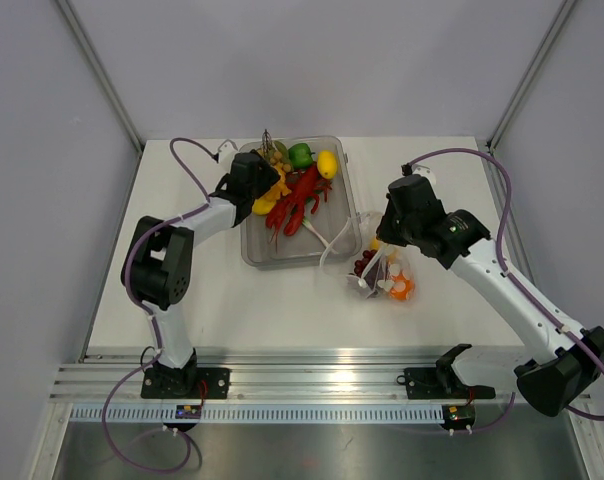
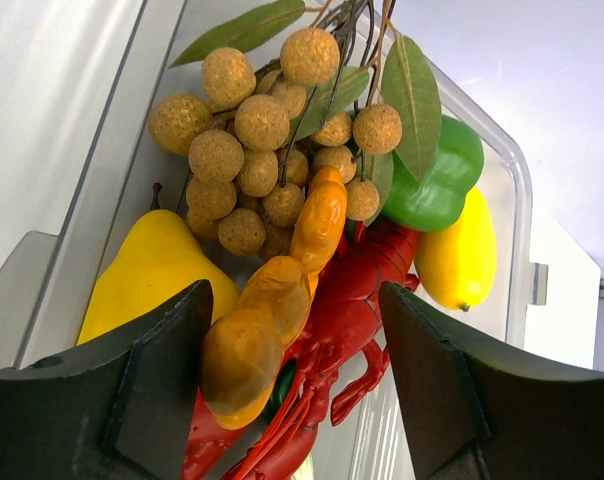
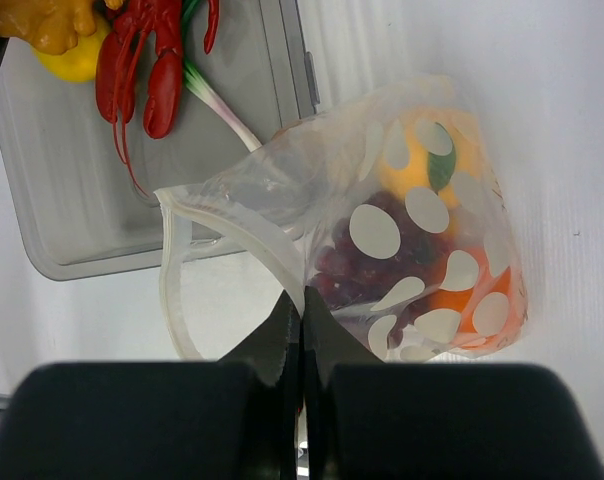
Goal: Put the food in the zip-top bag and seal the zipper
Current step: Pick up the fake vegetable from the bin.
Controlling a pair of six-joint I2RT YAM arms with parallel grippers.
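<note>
**Left claw wide over the tray, right claw pinching the bag**

The left claw point(image 2: 295, 335) stands wide inside the clear tray point(image 2: 517, 190), one finger on either side of a knobbly orange-brown piece point(image 2: 272, 320). Whether the fingers touch it I cannot tell. Around that piece in the tray lie a red lobster point(image 2: 357, 300), a yellow pear point(image 2: 147, 270), a bunch of tan round fruits point(image 2: 262, 140) with green leaves, a green pepper point(image 2: 437, 185) and a yellow lemon point(image 2: 460, 255).

The right claw point(image 3: 302, 325) is pressed flat together on the edge of the zip-top bag point(image 3: 412, 250). The bag lies on the white table point(image 1: 232, 300) just beside the tray's near right corner. The zipper point(image 3: 168, 270) strip loops apart, and the bag's mouth gapes toward the tray. Inside the bag show purple grapes point(image 3: 357, 265), an orange point(image 3: 402, 180) with a green leaf, and an orange-red piece point(image 3: 487, 280).
</note>
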